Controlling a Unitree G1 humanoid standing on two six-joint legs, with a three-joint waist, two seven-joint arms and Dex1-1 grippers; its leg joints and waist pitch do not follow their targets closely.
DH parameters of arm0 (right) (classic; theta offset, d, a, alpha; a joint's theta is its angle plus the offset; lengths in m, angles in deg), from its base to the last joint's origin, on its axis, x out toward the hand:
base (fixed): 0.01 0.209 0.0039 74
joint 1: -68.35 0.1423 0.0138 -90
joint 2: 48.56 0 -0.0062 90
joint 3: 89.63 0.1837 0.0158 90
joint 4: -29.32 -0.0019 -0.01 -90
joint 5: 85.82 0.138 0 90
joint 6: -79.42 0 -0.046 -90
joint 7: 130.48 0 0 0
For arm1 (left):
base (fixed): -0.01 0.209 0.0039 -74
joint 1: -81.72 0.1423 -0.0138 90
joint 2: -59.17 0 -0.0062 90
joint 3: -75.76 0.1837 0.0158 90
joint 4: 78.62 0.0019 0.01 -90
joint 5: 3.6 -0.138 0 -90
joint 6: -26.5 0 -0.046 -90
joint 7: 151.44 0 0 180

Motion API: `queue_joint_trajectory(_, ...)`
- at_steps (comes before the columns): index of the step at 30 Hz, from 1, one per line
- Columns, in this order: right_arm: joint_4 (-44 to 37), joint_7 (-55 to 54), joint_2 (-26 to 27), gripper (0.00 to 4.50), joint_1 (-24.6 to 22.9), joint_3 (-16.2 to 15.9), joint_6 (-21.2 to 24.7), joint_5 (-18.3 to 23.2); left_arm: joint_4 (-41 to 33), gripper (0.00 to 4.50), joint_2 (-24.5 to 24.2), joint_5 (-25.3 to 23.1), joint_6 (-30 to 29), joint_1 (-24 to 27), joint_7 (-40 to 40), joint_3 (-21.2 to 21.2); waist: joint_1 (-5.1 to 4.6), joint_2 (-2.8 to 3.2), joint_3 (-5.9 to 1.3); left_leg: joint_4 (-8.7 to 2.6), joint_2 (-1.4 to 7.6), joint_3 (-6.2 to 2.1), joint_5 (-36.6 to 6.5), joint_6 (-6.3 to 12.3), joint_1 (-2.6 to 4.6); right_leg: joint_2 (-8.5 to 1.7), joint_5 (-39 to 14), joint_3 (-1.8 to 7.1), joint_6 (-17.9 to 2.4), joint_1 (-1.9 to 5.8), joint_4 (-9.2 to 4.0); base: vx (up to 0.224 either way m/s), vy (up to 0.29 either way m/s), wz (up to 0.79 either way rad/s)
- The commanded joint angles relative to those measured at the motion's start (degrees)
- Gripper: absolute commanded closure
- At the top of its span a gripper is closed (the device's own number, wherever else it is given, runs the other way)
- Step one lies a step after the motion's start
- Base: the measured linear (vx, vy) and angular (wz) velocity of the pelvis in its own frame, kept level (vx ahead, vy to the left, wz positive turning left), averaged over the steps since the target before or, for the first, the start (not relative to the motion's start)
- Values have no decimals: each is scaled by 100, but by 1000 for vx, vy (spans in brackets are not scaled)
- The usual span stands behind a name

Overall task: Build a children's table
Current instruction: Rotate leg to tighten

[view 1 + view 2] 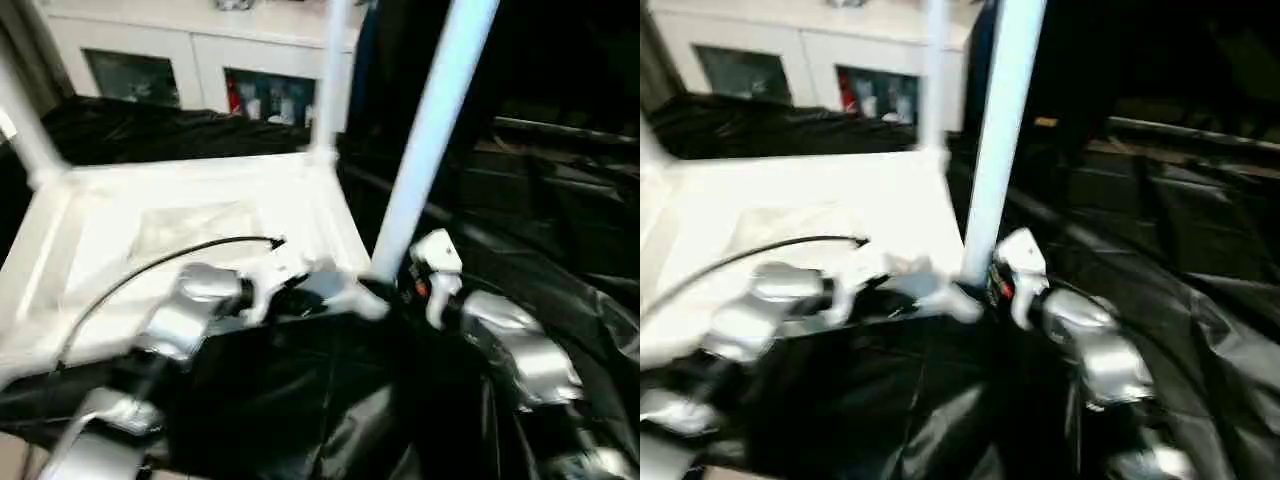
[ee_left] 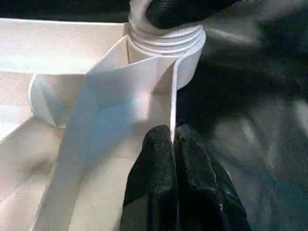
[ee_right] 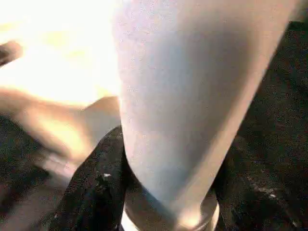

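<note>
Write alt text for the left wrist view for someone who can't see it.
The left gripper, shut, pinches the thin edge wall of the upturned white table top just below a corner socket. A leg's ringed base sits in that socket, with a black finger of the other gripper on it. Black sheeting lies beside the top.

White glass-doored cabinet [image 1: 190, 60] behind black sheeting [image 1: 560, 290]
</note>
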Motion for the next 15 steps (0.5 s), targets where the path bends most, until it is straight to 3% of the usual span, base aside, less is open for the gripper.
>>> queue_joint_trajectory(1, 604, -584, 480, 245, -36, -316, 448, -116, 237, 450, 544, 16, -161, -106, -577, 171, -35, 36, -174, -455, 310, -281, -2473, -192, 86, -634, -4049, 197, -227, 96, -752, -63, 34, -9)
queue_joint_trajectory(3, 681, -728, 588, 245, 23, -302, 475, -132, 276, 450, 647, -10, -177, -140, -665, 191, -65, 63, -157, -455, 315, -281, -2849, -186, 191, -614, -4002, 126, -195, 42, -841, -58, 46, -2)
queue_joint_trajectory(4, 751, -835, 742, 245, 92, -258, 486, -83, 290, 450, 767, -15, -215, -179, -705, 216, -98, 112, -131, -425, 307, -280, -3234, -182, 312, -595, -4053, -8, -111, 0, -957, -61, 46, 3)
queue_joint_trajectory(5, 796, -871, 864, 245, 148, -250, 464, -68, 299, 450, 857, -29, -205, -216, -710, 244, -131, 128, -111, -454, 310, -295, -3414, -176, 305, -572, -4010, -96, -47, 29, -988, -46, 56, -1)
queue_joint_trajectory(6, 827, -868, 948, 245, 188, -254, 423, -58, 299, 450, 905, -41, -178, -243, -683, 271, -180, 198, -88, -562, 396, -355, -3957, -230, 270, -525, -3775, -287, 49, 141, -961, -17, 73, -12)
queue_joint_trajectory(7, 843, -800, 968, 245, 209, -290, 348, -67, 286, 450, 877, -62, -107, -256, -602, 310, -143, 298, -110, -890, 588, -433, -4633, -309, -64, -436, -2877, -233, -28, 497, -377, -17, 73, -12)
queue_joint_trajectory(8, 844, -780, 982, 176, 221, -264, 326, -42, 284, 450, 847, -69, -102, -257, -581, 304, 180, 380, -113, -1280, 599, -137, -5539, -450, -484, -191, -1250, -271, -282, 647, 517, -81, 60, -1)
queue_joint_trajectory(9, 792, -697, 995, 176, 262, -121, 356, 68, 302, 450, 724, -67, -38, -255, -462, 275, 81, 140, -216, -1103, 392, -4, -4723, -250, 28, -256, -1569, 113, -242, 269, 351, -12, -24, 19)
queue_joint_trajectory(10, 789, -693, 995, 176, 265, -112, 359, 72, 304, 450, 717, -67, -32, -255, -454, 274, 92, -129, -261, -698, 282, -123, -3920, -348, 328, -608, -2918, 317, -184, -9, -187, -12, -24, 19)
queue_joint_trajectory(11, 786, -689, 995, 170, 270, -103, 364, 72, 307, 450, 709, -68, -22, -255, -442, 274, 137, -26, -196, -237, 273, -252, -3217, -231, 412, -1025, -4025, 442, -436, -248, -614, 84, -86, 3)
queue_joint_trajectory(12, 703, -537, 837, 156, 275, -98, 340, 60, 287, 450, 569, -65, 18, -230, -292, 280, 171, -109, -213, -344, 281, -360, -929, 74, -328, -1043, -4123, 407, -321, 405, -571, 93, -25, -39)
queue_joint_trajectory(13, 671, -468, 771, 141, 275, -91, 344, 65, 276, 450, 519, -58, 58, -221, -225, 290, 237, 28, -318, -452, 318, -355, -636, -21, -309, -859, -3281, 306, -379, 403, -467, 93, -25, -39)
queue_joint_trajectory(14, 613, -300, 664, 132, 268, -104, 344, 92, 245, 450, 449, -36, 43, -204, -125, 292, 182, 20, -283, -503, 343, -330, -700, -53, -267, -699, -2565, 247, -431, 297, -417, 90, 27, -34)
queue_joint_trajectory(15, 534, -61, 511, 129, 255, -138, 346, 121, 209, 450, 365, -14, 28, -185, 5, 295, 144, 46, -299, -510, 353, -319, -1168, -33, -193, -597, -1659, 230, -600, 229, -311, 0, 0, 0)
